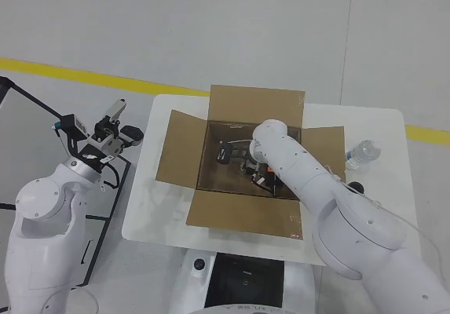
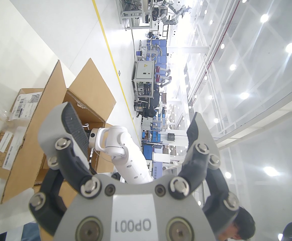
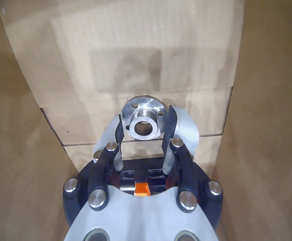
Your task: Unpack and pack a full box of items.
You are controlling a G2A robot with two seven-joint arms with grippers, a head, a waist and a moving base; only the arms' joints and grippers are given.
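R gripper (image 3: 146, 124) opening around metal ring (image 3: 143, 106) in box (image 3: 261, 76); slick rim could slip on lift. L gripper (image 2: 130, 112) spread, empty.

Flange (image 3: 142, 124) in box (image 1: 179, 149); bottle (image 1: 362, 153) right of box

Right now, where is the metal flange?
In the right wrist view, the metal flange is deep inside the cardboard box, between the right gripper's opening fingers, just in front of the seam where the box's wall meets its floor.
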